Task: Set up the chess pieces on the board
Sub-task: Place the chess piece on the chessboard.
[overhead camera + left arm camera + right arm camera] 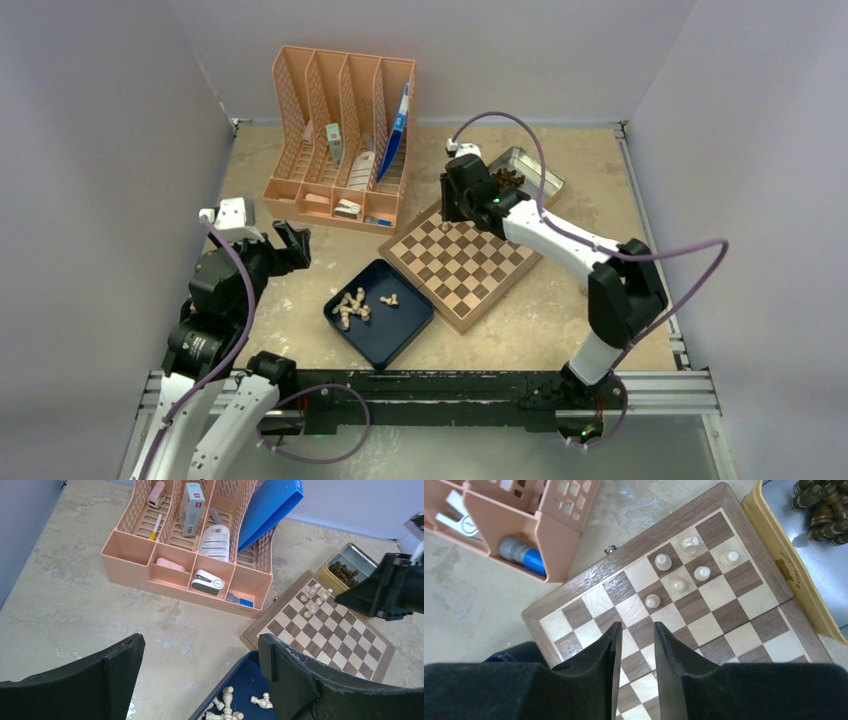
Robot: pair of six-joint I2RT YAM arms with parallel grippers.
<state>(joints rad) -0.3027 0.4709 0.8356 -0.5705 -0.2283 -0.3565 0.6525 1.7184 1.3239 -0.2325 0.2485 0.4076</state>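
The board (470, 270) lies mid-table, turned diagonally. Several pale chess pieces (679, 585) stand on its far corner squares; they also show in the left wrist view (312, 600). More pale pieces (352, 305) lie tumbled in a dark blue tray (400, 335), seen close in the left wrist view (227, 705). My right gripper (637, 626) hovers over the board (724, 615) near those standing pieces, jaws a narrow gap apart, nothing between them. My left gripper (200, 645) is wide open and empty, above the bare table just left of the tray (250, 680).
A pink desk organizer (340, 140) with stationery and a blue folder stands at the back left. A metal tin (530, 172) of dark chess pieces sits behind the board's far corner. The right arm (395, 587) reaches over the board.
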